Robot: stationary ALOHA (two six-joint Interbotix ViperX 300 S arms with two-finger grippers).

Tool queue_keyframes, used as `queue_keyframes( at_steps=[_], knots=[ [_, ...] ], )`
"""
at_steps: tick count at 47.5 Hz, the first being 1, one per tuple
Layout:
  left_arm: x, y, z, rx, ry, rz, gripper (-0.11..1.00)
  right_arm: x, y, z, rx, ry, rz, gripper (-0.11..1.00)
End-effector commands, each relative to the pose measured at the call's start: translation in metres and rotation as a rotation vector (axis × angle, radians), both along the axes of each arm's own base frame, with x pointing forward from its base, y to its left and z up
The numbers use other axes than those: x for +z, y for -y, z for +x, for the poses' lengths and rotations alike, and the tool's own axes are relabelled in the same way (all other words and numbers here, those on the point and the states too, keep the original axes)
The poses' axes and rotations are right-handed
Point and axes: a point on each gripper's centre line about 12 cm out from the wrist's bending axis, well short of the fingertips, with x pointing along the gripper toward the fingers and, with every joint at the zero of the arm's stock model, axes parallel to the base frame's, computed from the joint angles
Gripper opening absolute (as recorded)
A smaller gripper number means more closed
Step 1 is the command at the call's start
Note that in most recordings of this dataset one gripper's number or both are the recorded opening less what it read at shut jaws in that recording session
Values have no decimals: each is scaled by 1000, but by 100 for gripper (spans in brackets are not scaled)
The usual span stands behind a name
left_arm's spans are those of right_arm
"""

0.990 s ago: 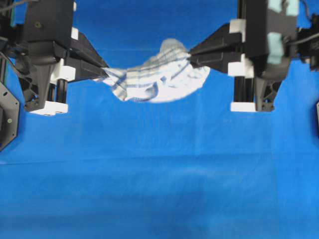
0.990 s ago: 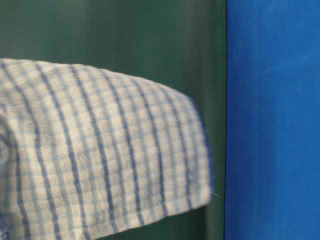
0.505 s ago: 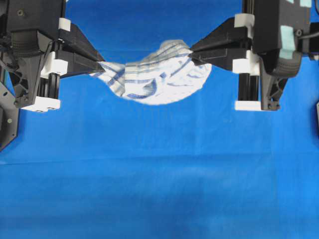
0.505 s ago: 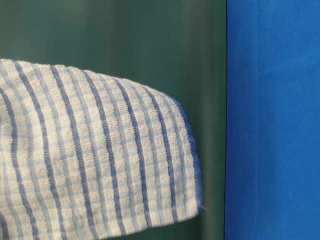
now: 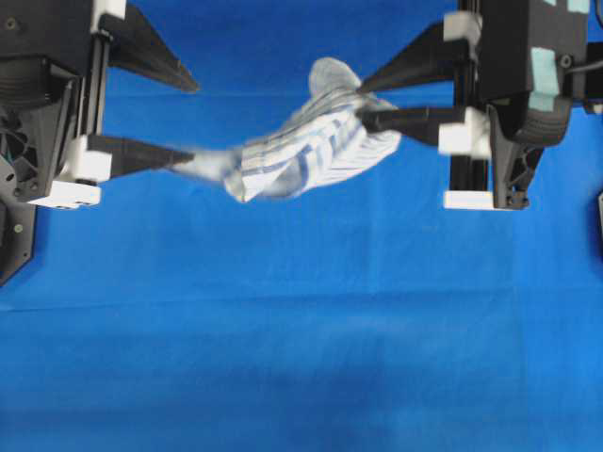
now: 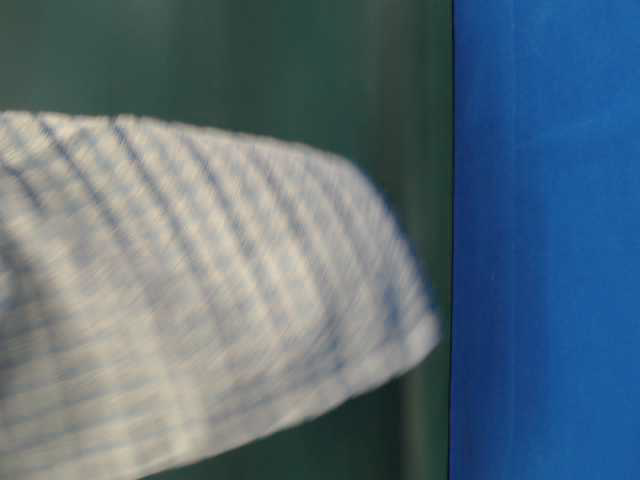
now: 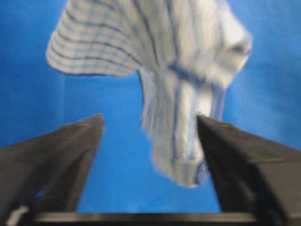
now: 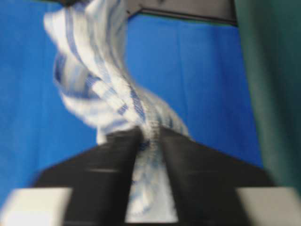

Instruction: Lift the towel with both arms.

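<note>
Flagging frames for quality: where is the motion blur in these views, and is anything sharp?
Overhead: towel smeared, tablecloth crisp. Table-level: towel's stripes streaked, the blue edge beside it sharp. Left wrist: towel and left gripper soft. Right wrist: right gripper fingers and cloth heavily blurred.

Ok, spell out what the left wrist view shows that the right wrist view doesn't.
Only the left wrist view: the left pincer, jaws wide apart, with a towel end hanging loose between them, close to the jaw on the right of the picture.

Only the right wrist view: the right pincer, with the twisted towel running through the narrow gap between its jaws, and a green wall at the right edge.

Both: the striped towel, blurred, above the blue tablecloth.
</note>
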Motion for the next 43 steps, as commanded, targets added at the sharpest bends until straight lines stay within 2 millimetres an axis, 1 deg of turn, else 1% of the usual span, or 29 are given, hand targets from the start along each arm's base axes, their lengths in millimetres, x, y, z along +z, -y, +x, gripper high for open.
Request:
queue_keyframes(
  at_steps=[1, 3, 4, 6, 8, 10, 14, 18, 20, 26, 31, 34, 35, 38, 39, 43],
  knots=[
    [9, 0, -6, 1, 37, 3, 83, 12, 1, -2, 0, 35, -7, 49],
    [10, 0, -8, 1, 38, 4, 88, 11, 1, -1, -2, 32, -6, 59],
    [10, 0, -9, 3, 40, 4, 88, 10, 1, -1, -2, 29, -6, 64],
    [10, 0, -10, 3, 41, 2, 87, 10, 1, -1, -3, 30, -6, 69],
    [9, 0, -12, 4, 43, -2, 86, 10, 2, -1, -7, 27, -2, 70],
    [9, 0, -13, 3, 48, -4, 86, 9, 2, -1, -8, 24, -1, 66],
    [5, 1, -11, 2, 43, -8, 86, 5, 1, -1, -8, 16, 1, 68],
    [-4, 4, -7, -7, 35, -9, 86, 0, 1, -1, -7, 2, 9, 68],
    [-10, 5, -4, -13, 29, -9, 86, -7, 0, -1, -6, -17, 16, 68],
    [-48, 6, 8, -16, -9, -13, 86, -35, -3, 0, -14, -79, 52, 68],
    [-81, 7, 18, -15, -41, -16, 86, -62, -5, 0, -23, -143, 66, 68],
    [-100, 6, 22, -12, -61, -17, 86, -79, -7, 0, -20, -177, 69, 68],
    [-105, 7, 24, -14, -66, -19, 86, -88, -8, 1, -19, -195, 72, 68],
    [-123, 7, 27, -12, -86, -20, 86, -105, -12, 2, -14, -219, 80, 68],
    [-132, 7, 29, -11, -95, -20, 86, -110, -13, 3, -14, -224, 84, 68],
    [-155, 6, 33, -10, -118, -21, 86, -134, -15, 6, -13, -250, 98, 68]
  ],
)
